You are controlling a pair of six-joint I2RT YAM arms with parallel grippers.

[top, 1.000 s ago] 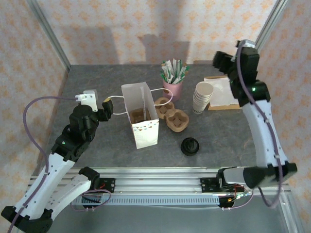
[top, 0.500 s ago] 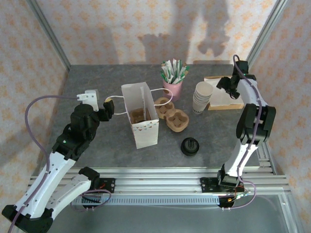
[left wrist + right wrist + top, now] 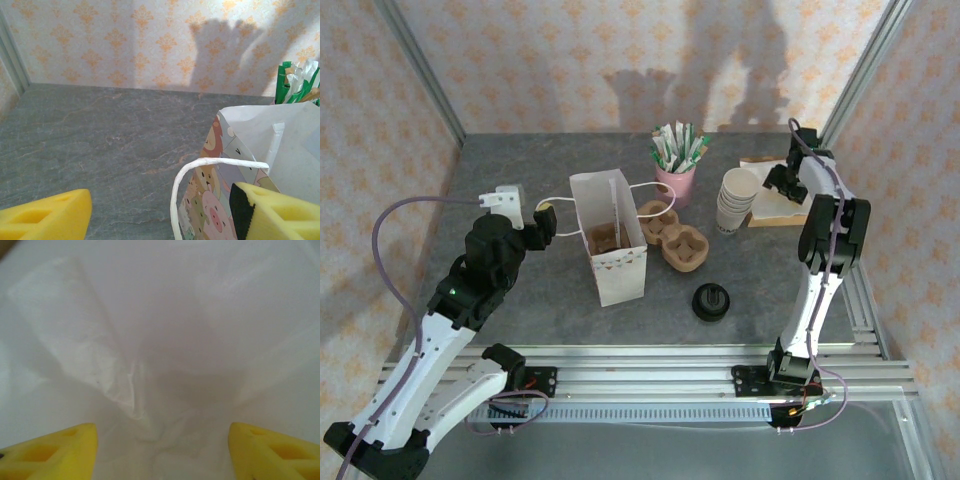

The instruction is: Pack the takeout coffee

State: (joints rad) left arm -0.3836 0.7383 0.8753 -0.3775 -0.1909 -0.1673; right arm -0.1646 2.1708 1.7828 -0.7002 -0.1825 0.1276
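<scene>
Now, right jaws: the right gripper (image 3: pixel 162 432) has its yellow fingers apart, nothing between them, poised over crumpled white paper sheets (image 3: pixel 150 330).
Contact: whether the tips touch the paper, I cannot tell.
Right arm: stretched to the rear right corner, where the sheets lie on a flat brown tray (image 3: pixel 782 219).
Left jaws: the left gripper (image 3: pixel 161 192) is wide open too, with the looped white paper handle (image 3: pixel 220 162) lying between the fingers, not pinched.
Bag: the tall white paper bag (image 3: pixel 610 250) stands upright with its mouth open, mid-table.
Lids: the round black plastic lids sit on the grey stone-look table (image 3: pixel 520 170) near the front, right of the bag and well apart from both grippers.
Step, as I read it: taking a sheet from the pile; the coffee is not yet packed.
Doing it well: settle on a raised fold, close gently so one sheet comes, lift straight up.
Watch out: the stack of lidless cream paper cups (image 3: pixel 737 200) stands just beside, so swing away from it.
</scene>
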